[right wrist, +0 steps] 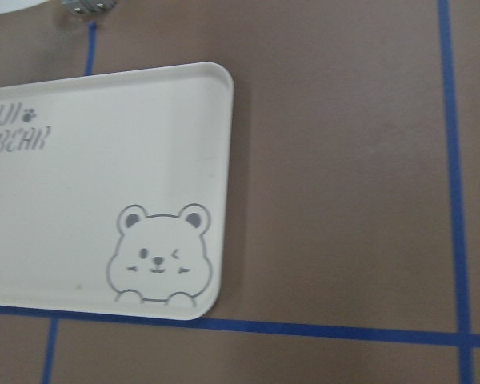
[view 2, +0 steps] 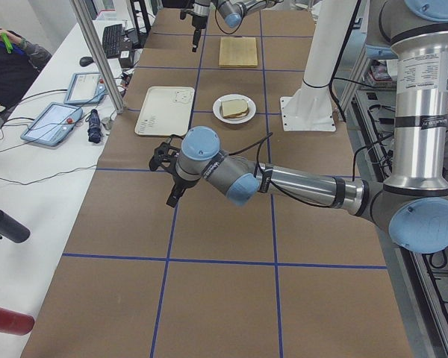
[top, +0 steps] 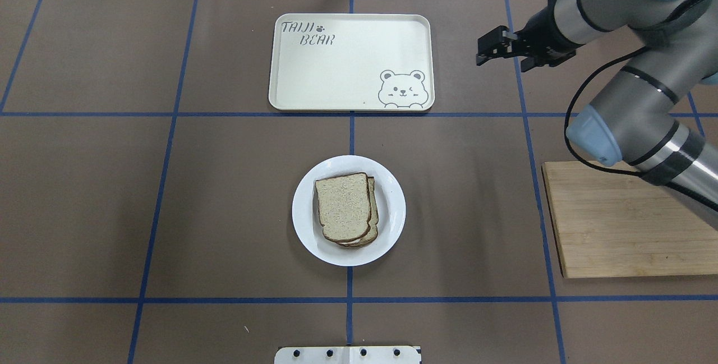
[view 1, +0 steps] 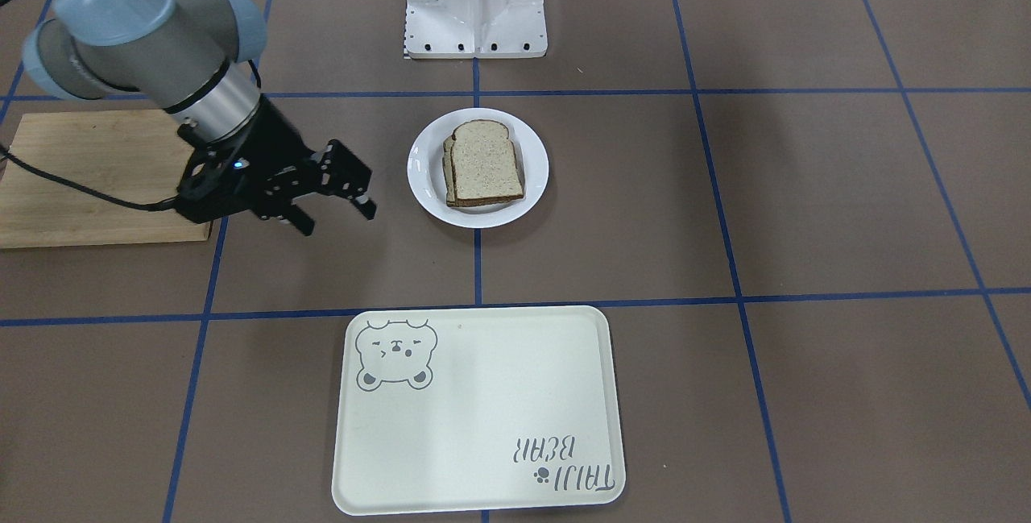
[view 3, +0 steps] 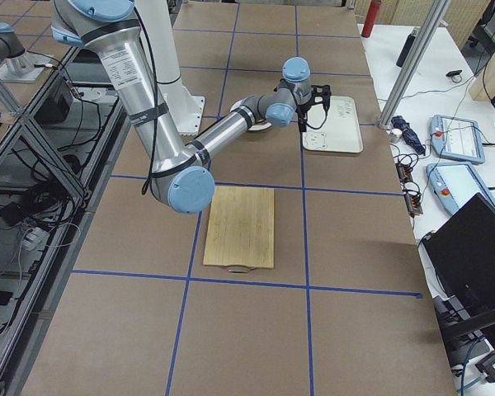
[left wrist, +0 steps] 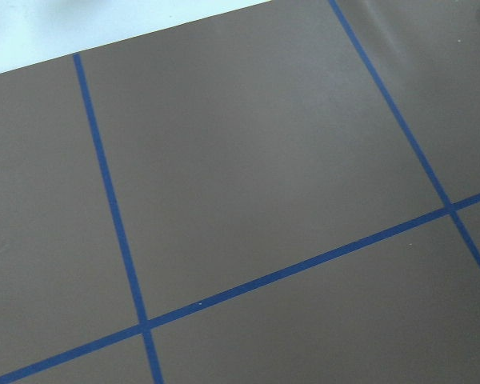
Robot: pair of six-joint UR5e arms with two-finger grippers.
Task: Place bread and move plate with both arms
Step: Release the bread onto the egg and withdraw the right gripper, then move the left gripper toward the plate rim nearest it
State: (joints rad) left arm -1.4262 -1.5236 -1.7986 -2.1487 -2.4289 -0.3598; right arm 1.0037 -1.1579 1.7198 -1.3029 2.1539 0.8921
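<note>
The right end effector (view 1: pixel 337 217), fingers apart and empty, hovers toward the worktop's right edge; the left end effector (view 2: pixel 172 195) is parted too. Soft, light bread (view 1: pixel 487 162) lies on the glossy plate (view 1: pixel 423 180) mid-worktop, which is probably best pinched at opposite rims.

Before me, the round glossy white plate (view 1: pixel 419 172) carries two plain slices of bread (view 1: pixel 487 167), their crumb pale and speckled, their crust dark brown. The cream rectangular tray (view 1: pixel 483 418) has a grey bear outline in one corner and grey "TAIJI BEAR" lettering with a paw print in the opposite one. The matte brown table covering (view 1: pixel 805 209) is crossed by a grid of blue tape lines. The flat wooden board (view 1: pixel 89 176) is honey-coloured and straight-grained. The right arm (view 1: pixel 153 47) is silver-grey with pale blue joint caps, and its two-finger gripper (view 1: pixel 338 219) is black with one small blue light. The metal stand (view 1: pixel 475 7) is white.
</note>
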